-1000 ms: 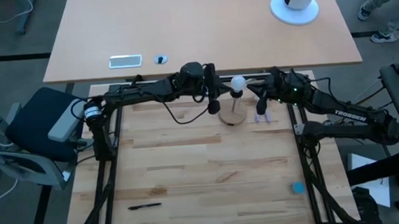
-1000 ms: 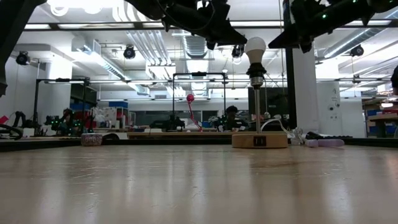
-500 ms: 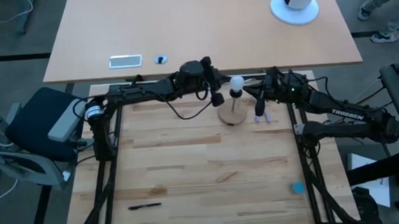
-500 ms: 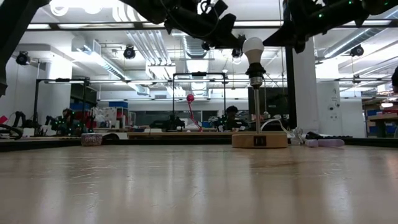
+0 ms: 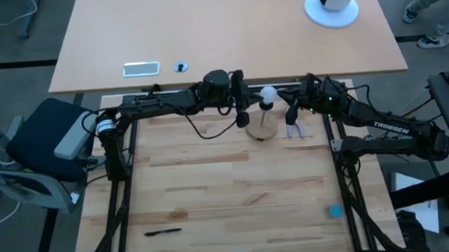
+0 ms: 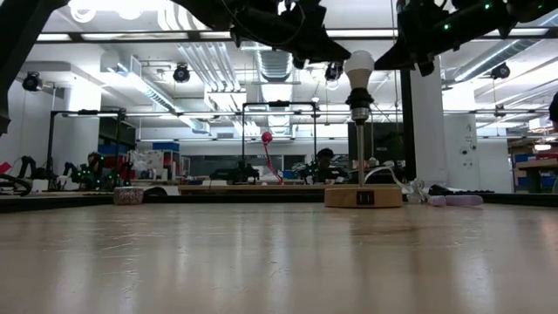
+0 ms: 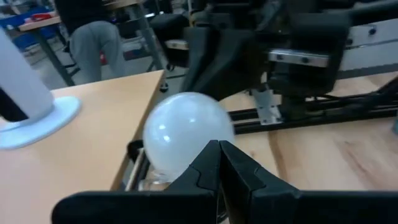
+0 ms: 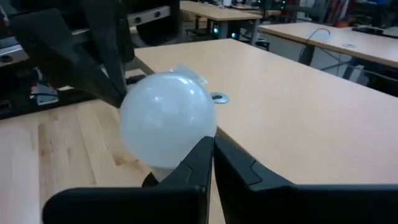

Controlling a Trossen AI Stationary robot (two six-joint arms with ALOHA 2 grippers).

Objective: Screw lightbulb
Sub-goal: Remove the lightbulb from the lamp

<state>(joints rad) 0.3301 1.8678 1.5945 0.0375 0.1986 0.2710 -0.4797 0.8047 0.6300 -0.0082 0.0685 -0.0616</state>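
Frosted white glass marks the lightbulb (image 5: 268, 97), which stands upright with its grey screw end in the socket atop the silver-grey metal post (image 6: 360, 148) of the round wooden disc (image 5: 261, 131). The lamp stand sits at the twelve o'clock edge of the wooden table (image 5: 229, 196).

The left gripper (image 5: 242, 119) hangs at about nine o'clock of the bulb, near it but apart. Its wrist view shows the two dark fingers pressed together with nothing between them, and the bulb just ahead of the tips. Half a second ago this gripper sat closer to the glass, seemingly right against it in the low view. Now it has drawn back a little, and a clear gap shows there again.

The right gripper (image 5: 291, 126) waits at about four o'clock of the bulb, its fingers likewise closed to a thin slit on nothing. It has barely shifted.

The bulb itself stands as it did a second ago. Judging from this, the left arm's push may have nudged or turned the bulb, and the retreat looks like a reset. Whether the thread is fully seated cannot be told.
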